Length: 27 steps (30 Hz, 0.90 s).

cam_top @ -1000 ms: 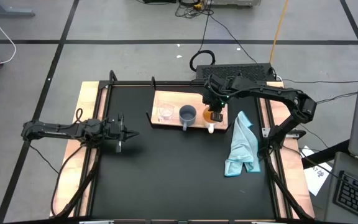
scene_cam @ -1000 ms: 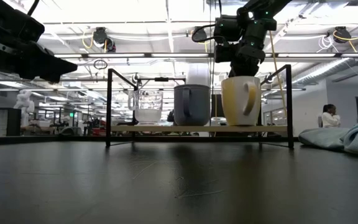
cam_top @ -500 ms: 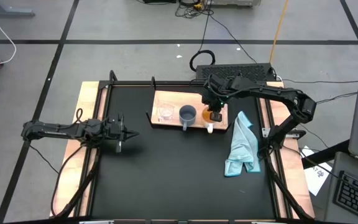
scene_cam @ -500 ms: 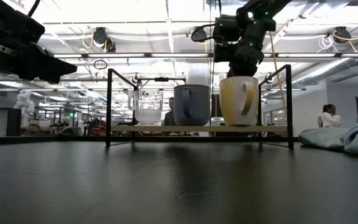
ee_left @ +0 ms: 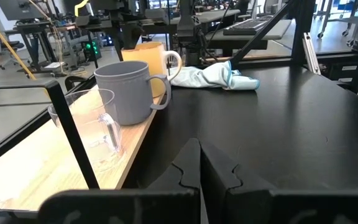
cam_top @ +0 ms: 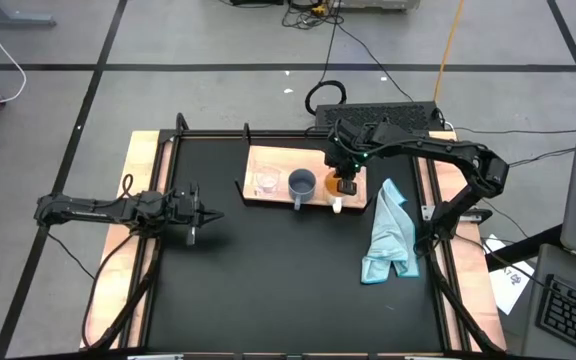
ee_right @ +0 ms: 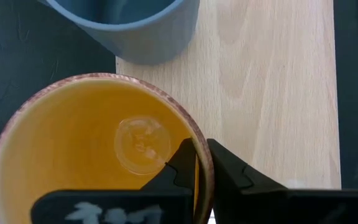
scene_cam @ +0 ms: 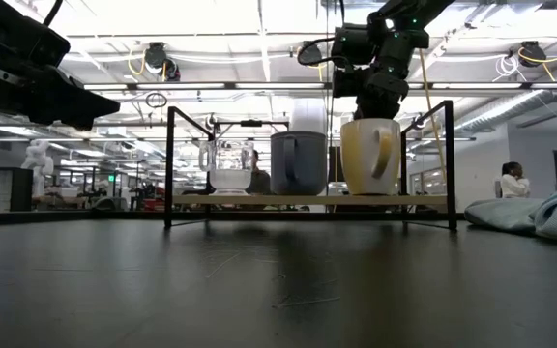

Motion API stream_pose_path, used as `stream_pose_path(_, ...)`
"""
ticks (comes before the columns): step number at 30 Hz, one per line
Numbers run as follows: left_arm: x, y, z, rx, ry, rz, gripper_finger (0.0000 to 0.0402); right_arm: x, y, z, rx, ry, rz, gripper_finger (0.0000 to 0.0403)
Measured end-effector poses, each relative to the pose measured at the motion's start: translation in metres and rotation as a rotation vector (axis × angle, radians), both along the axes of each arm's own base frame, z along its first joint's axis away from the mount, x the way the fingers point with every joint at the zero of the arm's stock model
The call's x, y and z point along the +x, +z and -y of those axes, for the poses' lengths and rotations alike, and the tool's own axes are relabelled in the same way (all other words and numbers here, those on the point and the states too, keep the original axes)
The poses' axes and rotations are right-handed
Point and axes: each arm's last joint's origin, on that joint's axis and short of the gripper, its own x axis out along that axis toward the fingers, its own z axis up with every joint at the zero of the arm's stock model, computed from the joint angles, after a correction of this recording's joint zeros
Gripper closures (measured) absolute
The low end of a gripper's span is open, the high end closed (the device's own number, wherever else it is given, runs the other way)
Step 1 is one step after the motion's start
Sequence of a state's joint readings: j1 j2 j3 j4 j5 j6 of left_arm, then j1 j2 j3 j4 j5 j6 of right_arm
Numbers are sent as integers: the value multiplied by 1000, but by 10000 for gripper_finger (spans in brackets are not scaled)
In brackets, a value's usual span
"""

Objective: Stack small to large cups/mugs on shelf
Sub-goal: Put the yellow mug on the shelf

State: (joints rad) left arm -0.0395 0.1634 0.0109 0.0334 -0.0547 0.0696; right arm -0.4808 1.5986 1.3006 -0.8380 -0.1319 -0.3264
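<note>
On the light-wood shelf (cam_top: 278, 160) a clear glass cup (cam_top: 266, 181), a blue-grey mug (cam_top: 301, 184) and an orange mug (cam_top: 346, 187) with a white handle (cam_top: 339, 206) stand in a row. The low view shows the same row on the board (scene_cam: 307, 200). My right gripper (ee_right: 201, 168) reaches down from the far side and is shut on the orange mug (ee_right: 98, 168). My left gripper (ee_left: 199, 163) is shut and holds nothing. It hovers over the table's left part (cam_top: 203, 215), pointing level to the right, past the shelf's near side. My right gripper pinches the orange mug's wall at the rim (ee_right: 197, 140), about opposite the handle. One finger (ee_right: 182, 165) is inside the mug and the other outside. The fingers slant down from the far side. The mug stays upright; whether its base rests on the board, I cannot tell.
A crumpled light-blue cloth (cam_top: 388, 235) lies on the black table right of the shelf. Black frame posts (scene_cam: 169, 164) stand at the shelf's ends. The near half of the table (cam_top: 288, 290) holds only part of the cloth. A person (scene_cam: 513, 179) is far off in the room behind.
</note>
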Motion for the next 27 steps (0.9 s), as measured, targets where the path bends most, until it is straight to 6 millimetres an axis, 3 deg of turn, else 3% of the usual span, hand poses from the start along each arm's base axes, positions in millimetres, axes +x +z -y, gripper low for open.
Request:
stream_pose_path(18, 0, 0, 0, 1, 0, -5, 401, 0, -1, 4, -20, -14, 9, 367)
stream_pose_path(27, 0, -1, 0, -1, 0, -6, 401, 4, -1, -5, -8, 15, 8, 328)
